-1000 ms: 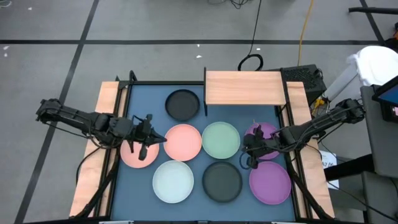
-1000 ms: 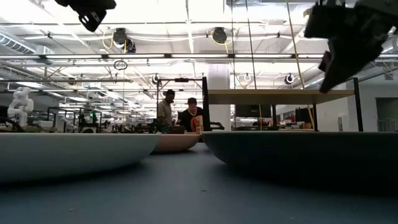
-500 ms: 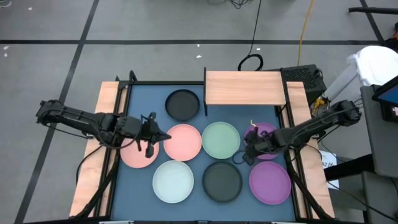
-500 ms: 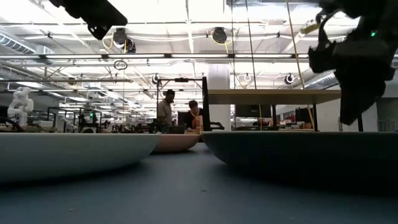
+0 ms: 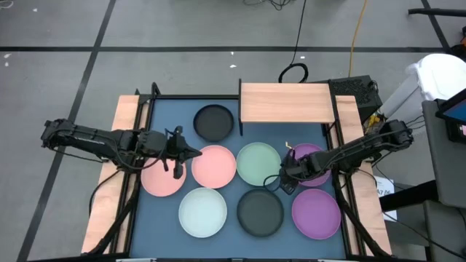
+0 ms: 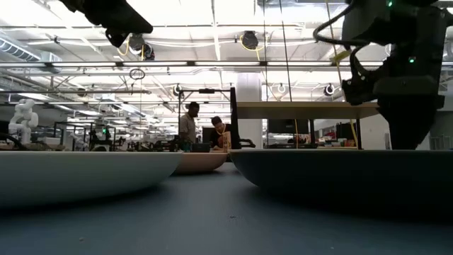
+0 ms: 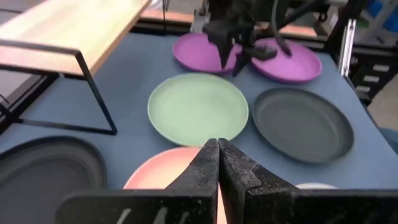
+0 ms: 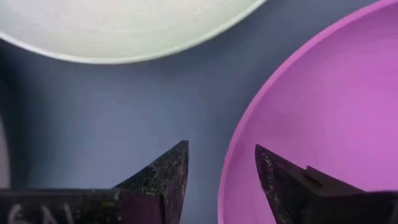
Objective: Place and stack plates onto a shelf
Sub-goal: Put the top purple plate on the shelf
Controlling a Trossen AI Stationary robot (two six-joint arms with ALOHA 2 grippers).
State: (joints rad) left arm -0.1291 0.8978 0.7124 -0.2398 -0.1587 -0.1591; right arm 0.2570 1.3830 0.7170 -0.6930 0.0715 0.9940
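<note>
Several plates lie flat on the blue mat [image 5: 175, 116]: two pink [image 5: 218, 167] [image 5: 156, 182], pale green [image 5: 258, 163], two dark grey [image 5: 214, 122] [image 5: 261, 212], whitish [image 5: 203, 212], two purple [image 5: 313, 156] [image 5: 316, 213]. The shelf [image 5: 285, 102] stands at the far edge. My left gripper [image 5: 193, 154] hovers shut above the pink plate's left rim. My right gripper [image 5: 279, 183] is open and points down. Its fingers straddle the far purple plate's left rim [image 8: 229, 174], one over the mat and one over the plate's inside, with a gap to each.
Wooden strips [image 5: 124, 124] edge the mat on the left and right. The shelf's thin black legs [image 7: 96, 93] stand on the mat beside the far dark grey plate. People stand in the room far behind the table [image 6: 187, 124].
My right gripper has come down toward the far purple plate's left rim, tipping upright. My left gripper has moved slightly toward the right, staying shut. The plates have not moved.
</note>
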